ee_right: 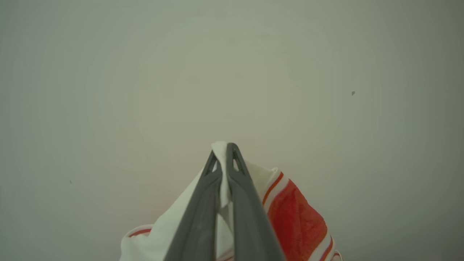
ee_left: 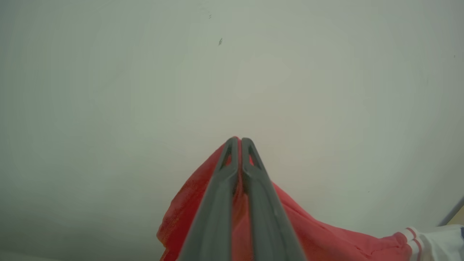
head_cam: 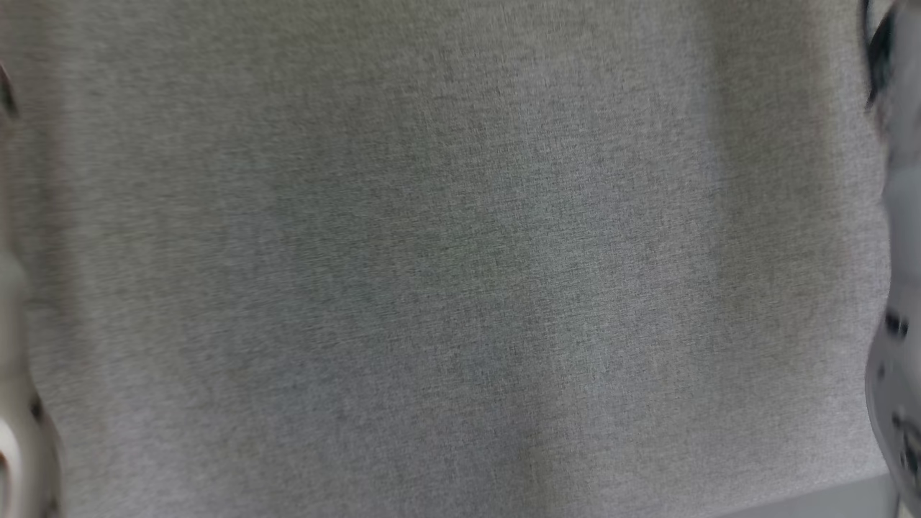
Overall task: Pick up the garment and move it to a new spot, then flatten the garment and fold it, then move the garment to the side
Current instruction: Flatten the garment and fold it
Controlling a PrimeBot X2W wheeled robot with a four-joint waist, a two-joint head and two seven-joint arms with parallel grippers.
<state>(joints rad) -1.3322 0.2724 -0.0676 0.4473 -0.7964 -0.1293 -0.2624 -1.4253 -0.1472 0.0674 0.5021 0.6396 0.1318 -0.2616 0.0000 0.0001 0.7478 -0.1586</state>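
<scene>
Left tool (ee_left: pixel 239 139) is clamped on a fold of red cloth, its two dark fingers pressed together with the garment (ee_left: pixel 326 235) pinched between them and spilling away below. Right tool (ee_right: pixel 223 145) is clamped the same way, with a tongue of white fabric poking out past its tips. One pinch point per arm suits a lift-and-spread. My reading is that the piece is being carried or stretched between the arms so it can be laid flat, with folding not yet begun.

The garment is a soft knit. On the left arm's side it is mostly red, ending in a white band with thin red stripes. On the right arm's side it is white with a red panel edged by the same stripes. It hangs bunched and creased from both tools, and whether its lower part touches anything is hidden.

In the head view, blurred grey heathered cloth (head_cam: pixel 460 259) spans the space between the left forearm (head_cam: pixel 14 446) and the right forearm (head_cam: pixel 896 302). It is the table cover, not part of the garment. Beyond the tools lies the plain pale wall (ee_left: pixel 145 90), marked by a dark speck (ee_left: pixel 220 41).
</scene>
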